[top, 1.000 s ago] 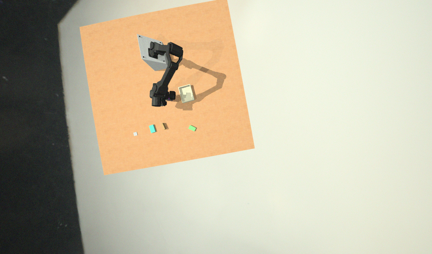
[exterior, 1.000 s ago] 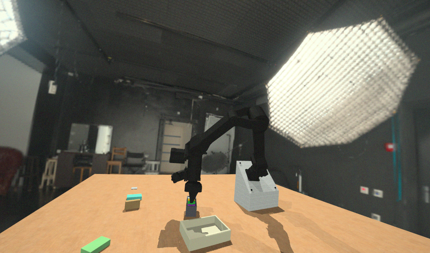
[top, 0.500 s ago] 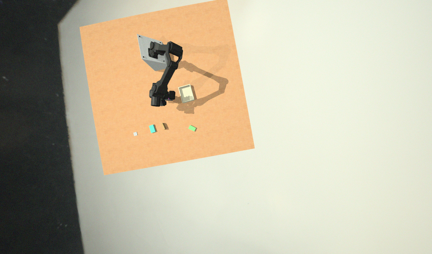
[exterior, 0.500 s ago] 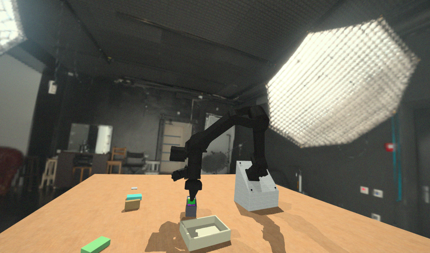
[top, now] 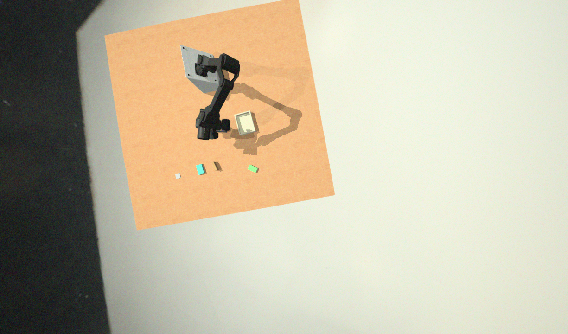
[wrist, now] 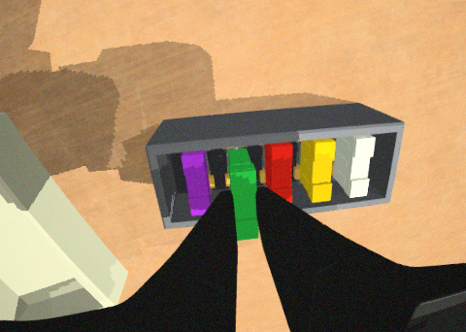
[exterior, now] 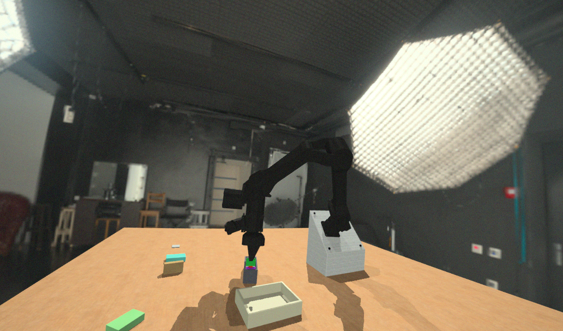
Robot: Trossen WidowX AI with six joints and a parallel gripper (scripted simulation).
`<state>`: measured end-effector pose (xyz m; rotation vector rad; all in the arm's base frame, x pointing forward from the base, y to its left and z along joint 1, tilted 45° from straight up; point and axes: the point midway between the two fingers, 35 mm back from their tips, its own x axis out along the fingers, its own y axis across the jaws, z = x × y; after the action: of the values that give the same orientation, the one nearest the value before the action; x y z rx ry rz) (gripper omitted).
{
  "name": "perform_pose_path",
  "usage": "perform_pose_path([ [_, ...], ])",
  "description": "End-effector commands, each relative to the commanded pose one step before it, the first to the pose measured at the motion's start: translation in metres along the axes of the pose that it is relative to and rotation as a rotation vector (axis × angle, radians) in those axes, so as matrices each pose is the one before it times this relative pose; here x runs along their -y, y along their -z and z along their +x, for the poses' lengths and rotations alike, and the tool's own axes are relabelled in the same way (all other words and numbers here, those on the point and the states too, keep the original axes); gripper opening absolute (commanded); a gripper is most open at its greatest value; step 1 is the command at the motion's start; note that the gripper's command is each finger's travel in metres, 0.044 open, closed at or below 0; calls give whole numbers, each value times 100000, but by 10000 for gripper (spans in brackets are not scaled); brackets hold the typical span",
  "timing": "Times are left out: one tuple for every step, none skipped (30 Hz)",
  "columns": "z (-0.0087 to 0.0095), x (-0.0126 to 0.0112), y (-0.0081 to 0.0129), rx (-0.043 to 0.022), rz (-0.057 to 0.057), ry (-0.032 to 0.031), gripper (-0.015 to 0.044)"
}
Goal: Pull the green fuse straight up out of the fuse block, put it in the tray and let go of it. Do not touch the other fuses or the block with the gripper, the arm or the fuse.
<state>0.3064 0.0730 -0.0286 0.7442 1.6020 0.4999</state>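
Observation:
My gripper [wrist: 244, 199] [exterior: 253, 256] is shut on the green fuse [wrist: 244, 190] [exterior: 251, 261]. The fuse stands raised in its slot of the grey fuse block [wrist: 272, 121] [exterior: 249, 276], higher than its neighbours. A purple fuse [wrist: 196, 182] stands left of it; red [wrist: 280, 169], yellow [wrist: 316, 169] and white [wrist: 357, 165] fuses stand to the right. The cream tray [exterior: 268, 304] [top: 245, 123] [wrist: 39, 249] sits right beside the block, nearer the exterior camera. In the top view the arm hides the block.
The grey robot base [exterior: 334, 248] [top: 194, 66] stands behind. Loose blocks lie on the wooden table [exterior: 398, 296]: a light green one [exterior: 125, 320] [top: 252, 168], a cyan one [exterior: 175, 257] [top: 200, 169] beside a tan one [exterior: 173, 267], and a small white one [exterior: 175, 246] [top: 177, 176].

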Motion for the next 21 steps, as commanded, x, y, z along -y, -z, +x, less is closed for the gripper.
perform_pose_path([
  [-196, 53, -8, -86, -531, 504, 0],
  [-49, 0, 1, -2, 6, -4, 0],
  [-49, 0, 1, -2, 6, -5, 0],
  [-49, 0, 1, -2, 6, -5, 0],
  [-49, 0, 1, -2, 6, -5, 0],
  [-49, 0, 1, -2, 6, -5, 0],
  [-49, 0, 1, -2, 6, -5, 0],
  [-49, 0, 1, -2, 6, -5, 0],
  [-49, 0, 1, -2, 6, -5, 0],
  [-50, 0, 2, -2, 6, -5, 0],
  [-50, 0, 2, -2, 6, -6, 0],
  [-50, 0, 2, -2, 6, -6, 0],
  [-50, 0, 2, -2, 6, -6, 0],
  [-50, 0, 2, -2, 6, -6, 0],
  [-50, 0, 2, -2, 6, -6, 0],
  [-50, -1, 2, -2, 6, -6, 0],
  [-50, -1, 2, -3, 6, -6, 0],
  [-50, -1, 2, -3, 6, -6, 0],
  [-50, -1, 2, -3, 6, -6, 0],
  [-50, -1, 2, -3, 6, -7, 0],
  [-50, -1, 3, -3, 6, -7, 0],
])
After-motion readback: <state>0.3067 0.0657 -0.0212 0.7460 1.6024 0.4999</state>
